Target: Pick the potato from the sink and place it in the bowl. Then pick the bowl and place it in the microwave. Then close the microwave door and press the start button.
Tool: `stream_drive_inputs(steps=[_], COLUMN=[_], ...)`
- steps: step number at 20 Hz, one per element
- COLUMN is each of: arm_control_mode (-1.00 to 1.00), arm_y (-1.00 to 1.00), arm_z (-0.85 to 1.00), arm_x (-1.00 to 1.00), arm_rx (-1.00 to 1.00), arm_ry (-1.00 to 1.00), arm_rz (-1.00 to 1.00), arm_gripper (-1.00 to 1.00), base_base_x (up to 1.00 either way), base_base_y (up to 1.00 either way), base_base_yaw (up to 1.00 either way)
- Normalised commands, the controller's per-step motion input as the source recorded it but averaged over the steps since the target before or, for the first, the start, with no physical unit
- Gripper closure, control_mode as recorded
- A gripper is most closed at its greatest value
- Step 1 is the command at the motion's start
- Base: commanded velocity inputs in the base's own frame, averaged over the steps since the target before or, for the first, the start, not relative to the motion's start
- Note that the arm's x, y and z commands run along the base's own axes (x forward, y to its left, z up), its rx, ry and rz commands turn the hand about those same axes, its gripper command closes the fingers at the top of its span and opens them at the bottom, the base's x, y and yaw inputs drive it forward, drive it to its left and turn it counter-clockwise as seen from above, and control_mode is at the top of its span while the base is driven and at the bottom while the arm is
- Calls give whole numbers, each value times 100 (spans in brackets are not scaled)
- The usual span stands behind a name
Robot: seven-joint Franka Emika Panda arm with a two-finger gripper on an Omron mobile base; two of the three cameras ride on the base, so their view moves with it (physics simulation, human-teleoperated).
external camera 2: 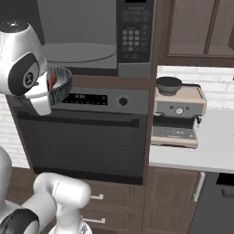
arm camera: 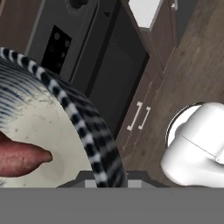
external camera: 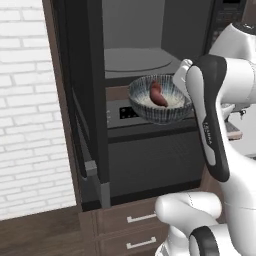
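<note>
The grey-blue ribbed bowl (external camera: 165, 109) hangs in the air just below the microwave (external camera: 140, 45) opening, in front of the oven's control strip. My gripper (arm camera: 107, 179) is shut on the bowl's rim (arm camera: 83, 118) at its right side. The reddish-brown potato (external camera: 158, 94) lies inside the bowl on the speckled bottom, and its tip (arm camera: 26, 158) shows in the hand view. The microwave door (external camera: 82, 90) stands swung open to the left. A round glass plate (external camera: 137, 60) lies in the cavity. The keypad (external camera 2: 134, 39) sits right of the opening. The sink is out of view.
Under the microwave is the black oven (external camera 2: 82, 132) with a bar handle, and below it wooden drawers (external camera: 135, 220). To the right a coffee machine (external camera 2: 178, 114) stands on a pale counter (external camera 2: 215, 151). A white brick wall (external camera: 25, 100) lies left of the open door.
</note>
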Motion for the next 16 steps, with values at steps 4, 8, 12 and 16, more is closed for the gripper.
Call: stream_drive_inputs(steps=[4, 8, 12, 16], arm_control_mode=[100, -100, -100, -100], arm_y=[0, -2, -4, -5], arm_z=[0, 21, 100, 94], arm_x=[0, 8, 64, 98], arm_rx=[0, 0, 1, 3], arm_ry=[0, -8, -29, -22], arm_rz=[0, 0, -3, -8], arm_gripper=[100, 100, 100, 100], base_base_x=[10, 11, 0, 0], base_base_y=[-5, -9, 0, 0], base_base_yaw=[0, 0, 0, 0])
